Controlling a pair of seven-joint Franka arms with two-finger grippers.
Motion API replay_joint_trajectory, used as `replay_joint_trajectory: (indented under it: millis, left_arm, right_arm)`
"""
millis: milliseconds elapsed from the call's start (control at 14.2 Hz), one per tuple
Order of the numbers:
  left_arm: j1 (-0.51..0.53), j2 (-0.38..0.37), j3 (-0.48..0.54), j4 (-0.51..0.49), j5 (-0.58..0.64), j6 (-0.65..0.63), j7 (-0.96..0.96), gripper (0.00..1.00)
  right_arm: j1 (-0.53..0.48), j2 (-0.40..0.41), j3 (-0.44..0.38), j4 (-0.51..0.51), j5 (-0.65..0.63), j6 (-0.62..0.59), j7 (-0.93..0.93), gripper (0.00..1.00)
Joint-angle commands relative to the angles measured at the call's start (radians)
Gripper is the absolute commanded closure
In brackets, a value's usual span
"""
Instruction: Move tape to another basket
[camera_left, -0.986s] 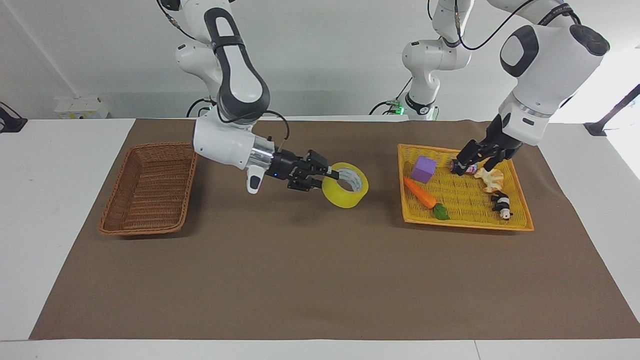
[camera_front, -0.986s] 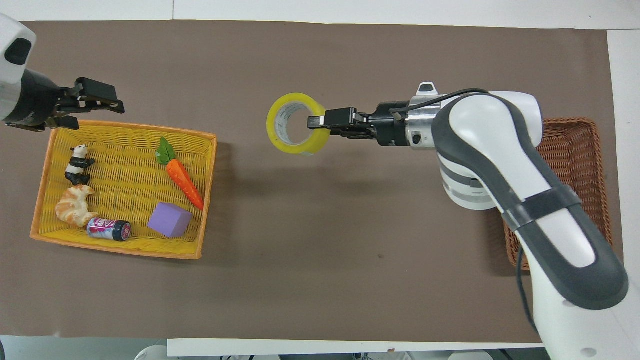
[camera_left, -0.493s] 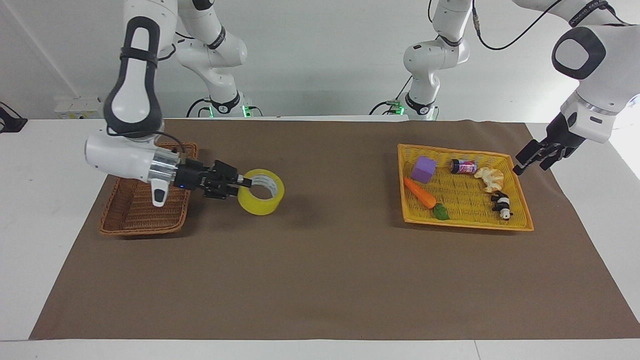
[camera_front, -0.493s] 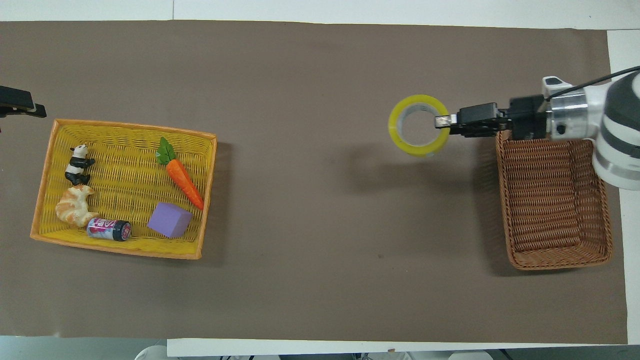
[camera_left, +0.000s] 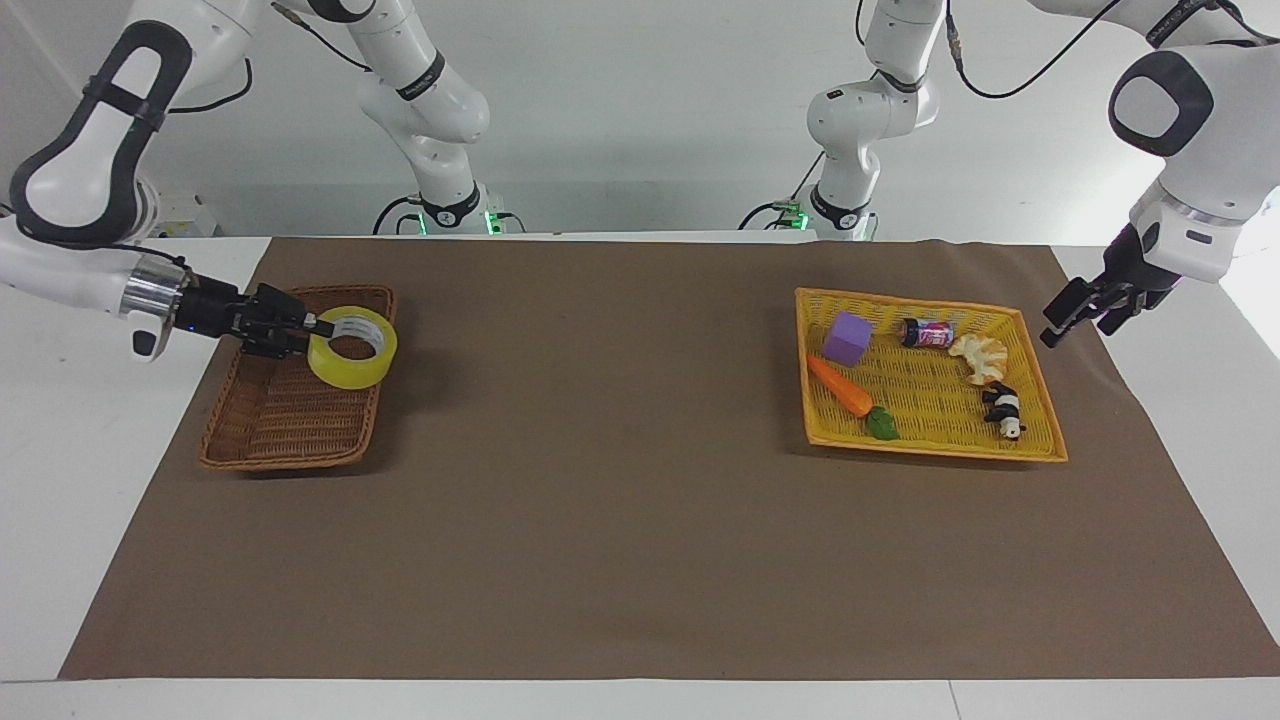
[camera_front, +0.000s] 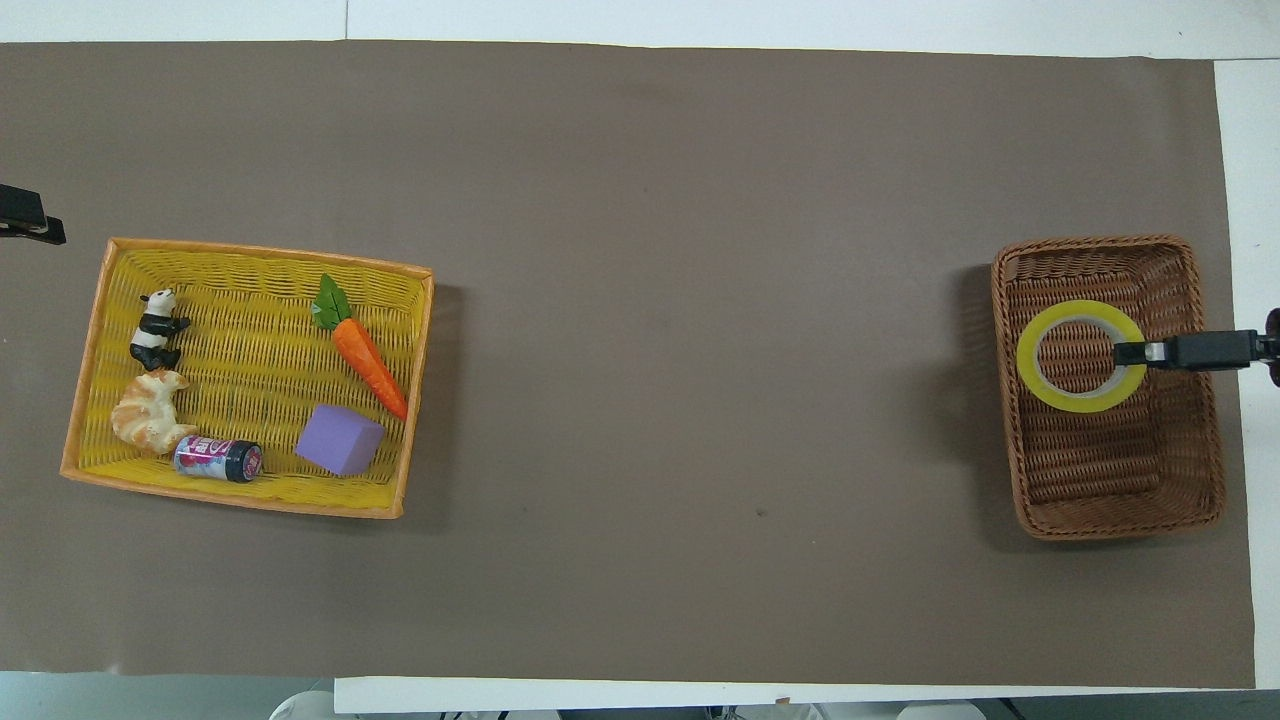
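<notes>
A: Tape hangs in the air over the brown basket, pinched by its wall in the right gripper, one of the fingers inside the ring.

B: Is the roll resting on the basket floor?

A: No, it is held clear of it, lying nearly flat.

B: And the other arm?

A: The left gripper waits with its fingers spread, holding nothing. It is over the brown mat at the left arm's end of the tabletop, just beside the yellow tray.

B: What sits in that tray?

A: A purple block, a toy carrot, a small can on its side, a croissant and a panda figure, all well apart from either gripper.
</notes>
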Motion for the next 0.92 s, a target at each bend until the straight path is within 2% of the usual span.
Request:
replay_joint_trajectory:
  millis: [0, 352, 563, 845]
  left_arm:
    - [-0.04, 0.006, -0.004, 0.078, 0.06, -0.094, 0.006, 0.01]
    - [-0.103, 0.003, -0.007, 0.078, 0.068, -0.12, 0.02, 0.01]
    - [-0.142, -0.003, -0.009, 0.072, 0.059, -0.12, 0.022, 0.01]
    - [-0.129, -0.027, -0.004, 0.022, 0.057, -0.122, 0.094, 0.01]
  right_arm:
    - [-0.047, 0.035, 0.017, 0.0, -0.025, -0.013, -0.058, 1.0]
    - [-0.067, 0.102, 0.017, -0.003, -0.049, 0.023, -0.149, 1.0]
    - [-0.075, 0.105, 0.017, -0.007, -0.094, 0.048, -0.164, 1.0]
    - [-0.076, 0.104, 0.015, -0.033, -0.111, 0.082, -0.187, 0.99]
